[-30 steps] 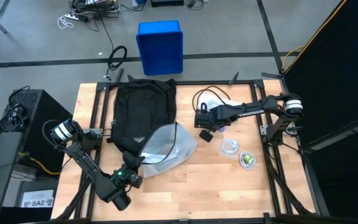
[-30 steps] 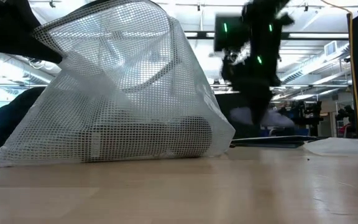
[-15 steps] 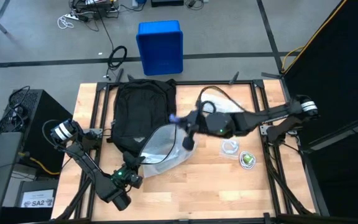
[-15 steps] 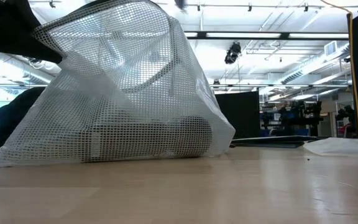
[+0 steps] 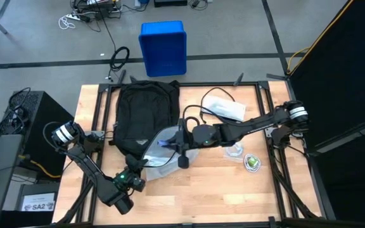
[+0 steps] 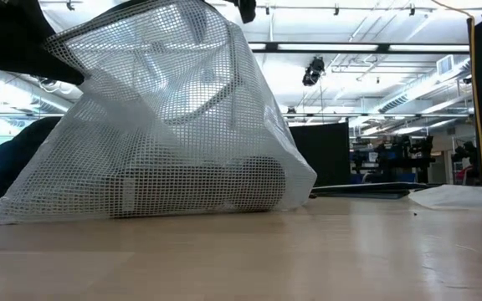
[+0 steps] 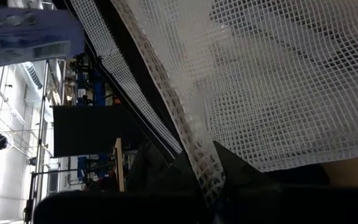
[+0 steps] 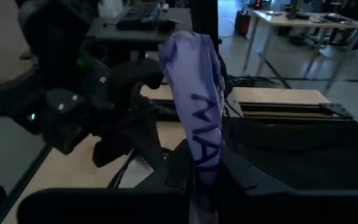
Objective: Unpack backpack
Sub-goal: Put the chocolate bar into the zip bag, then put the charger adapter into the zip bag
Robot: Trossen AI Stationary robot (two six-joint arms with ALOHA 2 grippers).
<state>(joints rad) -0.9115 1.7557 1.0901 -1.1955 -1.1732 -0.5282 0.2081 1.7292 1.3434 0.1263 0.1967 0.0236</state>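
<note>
The black backpack [image 5: 146, 113] lies flat at the table's far left. Against its near end a white mesh bag [image 5: 170, 151] with dark things inside rests on the table; it fills the low view [image 6: 157, 125]. My left gripper [image 5: 138, 166] is shut on the bag's near-left edge. My right gripper [image 5: 172, 140] hovers over the mesh bag, shut on a pale purple packet [image 8: 194, 93] with dark letters. My left gripper pinches the mesh bag's hemmed edge [image 7: 199, 167] between its two fingers, coming from the table's near left and slanting slightly down. That edge is held up off the table while the bag's bottom [image 6: 141, 209] stays on the wood. My right gripper pinches the purple packet's lower end [image 8: 201, 169] between its two fingers. The fingers reach nearly level from the table's right. The packet sticks out past the fingertips, clear of the table and above the mesh bag.
On the table's right lie a flat white pouch [image 5: 224, 107], a clear round thing [image 5: 234, 150] and a green round thing [image 5: 252, 162]. A black cable [image 5: 211, 94] loops at the far side. A blue bin [image 5: 163, 47] stands on the floor beyond the table.
My right gripper has risen from low over the table's right half and swung toward the left, tipping from pointing down to nearly level. It now holds the purple packet over the mesh bag. The mesh bag and backpack have stayed put.
</note>
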